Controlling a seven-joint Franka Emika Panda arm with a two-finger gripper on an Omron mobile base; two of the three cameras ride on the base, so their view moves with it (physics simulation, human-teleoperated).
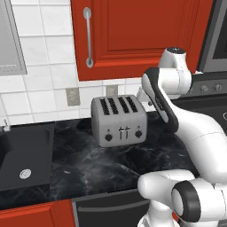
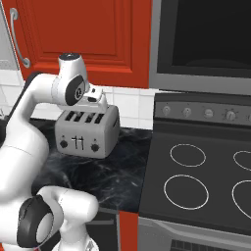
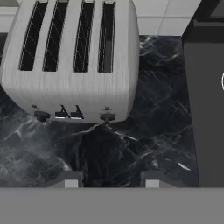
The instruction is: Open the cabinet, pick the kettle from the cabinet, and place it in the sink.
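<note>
The red cabinet (image 1: 137, 35) hangs shut above the counter, its long silver bar handle (image 1: 88, 37) down the door's left side; the right base view has the same cabinet (image 2: 83, 34) at upper left. The kettle is hidden. At the far left, the black sink (image 1: 33, 148) lies sunk in the marble counter, with a round silver drain (image 1: 25, 174). My gripper (image 3: 109, 179) hovers over the counter in front of the toaster, pointing down. Its fingertips (image 3: 70, 179) stand apart with nothing between them. In the right base view the hand (image 2: 95, 98) is just above the toaster's top.
A silver four-slot toaster (image 1: 119, 119) stands on the black marble counter (image 1: 88, 168) below the cabinet. A black stove (image 2: 196, 171) with ring burners lies to the right, under a dark microwave (image 2: 206, 39). A grey wall cabinet (image 1: 9, 40) is at the far left.
</note>
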